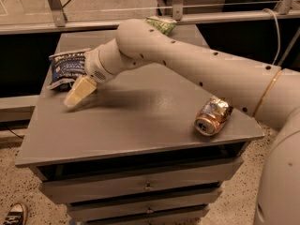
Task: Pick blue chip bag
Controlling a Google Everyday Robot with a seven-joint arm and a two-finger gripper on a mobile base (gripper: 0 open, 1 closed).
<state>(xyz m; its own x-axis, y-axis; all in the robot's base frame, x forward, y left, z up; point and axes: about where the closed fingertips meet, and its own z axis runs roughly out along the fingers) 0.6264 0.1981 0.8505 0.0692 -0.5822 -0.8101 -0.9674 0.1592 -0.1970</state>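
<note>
The blue chip bag (65,68) is a small navy crinkly bag with white lettering. It lies at the left side of the grey cabinet top (140,121), near the left edge. My gripper (77,94) hangs at the end of the long white arm. Its pale fingers (80,91) point down and to the left, just in front of and below the bag's near end, close to the cabinet top. The arm's wrist covers the bag's right edge. The gripper holds nothing that I can see.
A crushed metal can (212,115) lies on its side at the right front of the top. A green chip bag (161,24) sits at the back, partly behind the arm. Drawers (147,187) are below. A shoe (14,214) is on the floor at the lower left.
</note>
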